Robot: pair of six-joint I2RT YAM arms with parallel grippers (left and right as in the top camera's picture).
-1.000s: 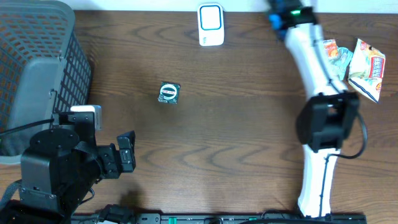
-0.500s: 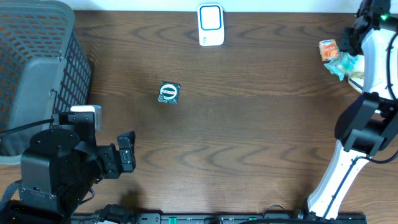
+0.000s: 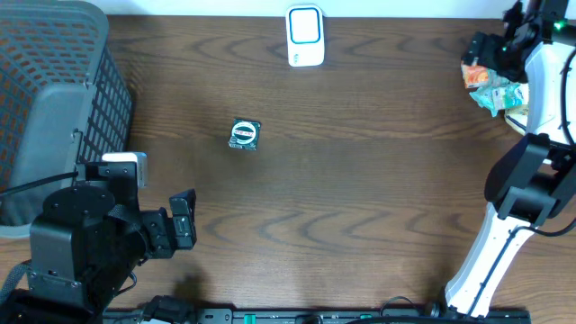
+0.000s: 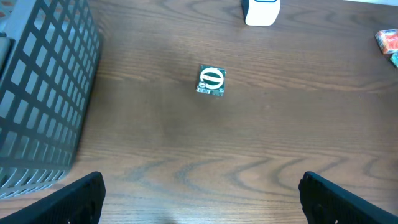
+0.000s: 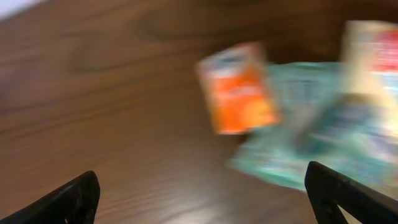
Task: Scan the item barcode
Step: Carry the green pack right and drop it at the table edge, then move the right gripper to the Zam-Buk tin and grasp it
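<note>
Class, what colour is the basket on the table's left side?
The basket is grey; overhead view.

Matt wooden table [image 3: 360, 198], glossy white plastic scanner [image 3: 305, 36]

The overhead camera looks straight down on my whole counter [image 3: 360, 207]. My left wrist camera sits high at the near left, tilted forward, sharing the basket [image 3: 54, 99], green packet [image 3: 244, 134] and white scanner [image 3: 305, 36] (at its top edge). My right wrist camera hangs close over blurred snack packets [image 5: 286, 124], probably those at overhead's far right.
</note>
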